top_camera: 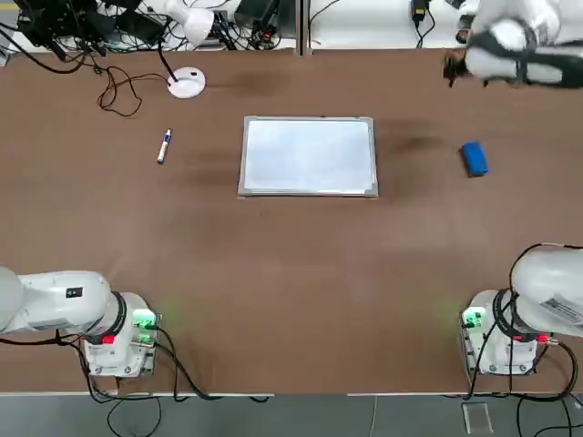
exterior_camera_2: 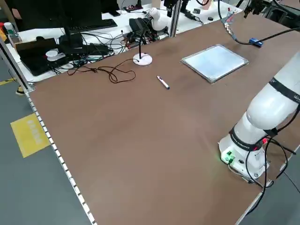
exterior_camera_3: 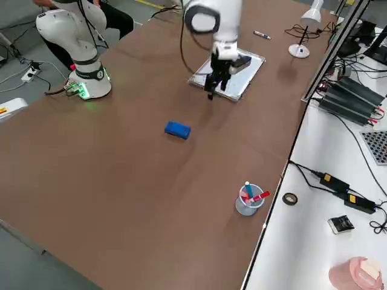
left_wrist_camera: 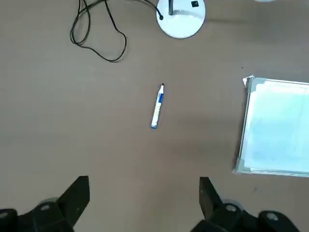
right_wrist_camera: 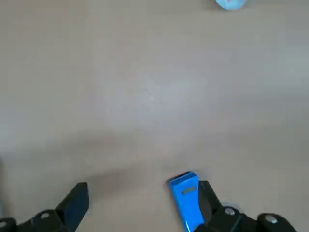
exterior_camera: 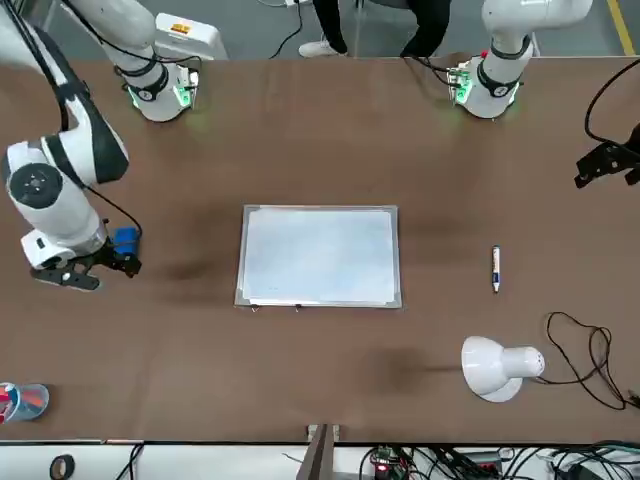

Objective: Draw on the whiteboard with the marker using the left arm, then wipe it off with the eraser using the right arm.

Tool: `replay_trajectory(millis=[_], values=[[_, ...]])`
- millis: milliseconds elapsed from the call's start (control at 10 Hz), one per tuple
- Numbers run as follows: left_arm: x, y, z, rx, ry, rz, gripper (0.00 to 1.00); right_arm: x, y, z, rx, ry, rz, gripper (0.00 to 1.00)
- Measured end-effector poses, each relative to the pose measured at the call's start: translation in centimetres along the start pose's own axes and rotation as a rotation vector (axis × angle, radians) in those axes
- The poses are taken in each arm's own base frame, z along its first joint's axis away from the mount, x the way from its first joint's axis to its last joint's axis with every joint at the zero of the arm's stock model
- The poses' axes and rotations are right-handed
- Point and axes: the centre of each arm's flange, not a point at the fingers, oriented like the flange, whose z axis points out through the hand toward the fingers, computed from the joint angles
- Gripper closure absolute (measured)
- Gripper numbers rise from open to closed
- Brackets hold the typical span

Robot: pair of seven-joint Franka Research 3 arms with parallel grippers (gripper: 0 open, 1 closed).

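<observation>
Your left gripper (left_wrist_camera: 145, 203) hangs over the marker (left_wrist_camera: 157, 107), jaws apart. The right gripper (right_wrist_camera: 145, 203), jaws apart too, is near the eraser (top_camera: 474, 158). The mid-bench whiteboard (top_camera: 309, 155) is blank, either undrawn or wiped, so centre whichever grasp follows.

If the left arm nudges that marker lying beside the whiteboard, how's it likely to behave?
The marker looks slim and round, lying flat on the bare table, so a sideways nudge would probably roll it. It seems light and rigid, likely easy to lift. Its smooth barrel might slip unless the jaws close squarely across it.

Even, bright overhead light, soft shadows on the table (top_camera: 291, 264), blurred right arm (top_camera: 519, 45) overhead.
</observation>
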Motion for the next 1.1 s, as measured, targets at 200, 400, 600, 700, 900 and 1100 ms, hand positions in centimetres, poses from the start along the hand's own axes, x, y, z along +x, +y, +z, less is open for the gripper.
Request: replay_trajectory(millis=[200,400,600,700,900,1100], values=[[0.0,-0.1,0.0,0.000,0.000,0.000,0.00,2.1,1.7,-3.8,0.024,0.002,-0.028,0.00],[0.0,-0.1,0.0,0.000,-0.001,-0.001,0.00,3.6,3.9,-5.8,0.030,0.014,-0.045,0.00],[0.0,-0.1,0.0,0.000,-0.001,-0.001,0.00,4.4,5.6,-6.3,0.034,0.005,-0.047,0.00],[0.0,-0.1,0.1,0.000,-0.001,-0.001,0.00,4.8,6.3,-6.3,0.041,-0.018,-0.038,0.00],[0.0,-0.1,0.1,0.000,-0.001,-0.001,0.00,5.4,7.2,-7.3,0.071,-0.074,-0.022,0.00],[0.0,-0.1,0.1,0.000,-0.001,-0.001,0.00,5.1,7.9,-10.8,0.092,-0.091,-0.005,0.00]])
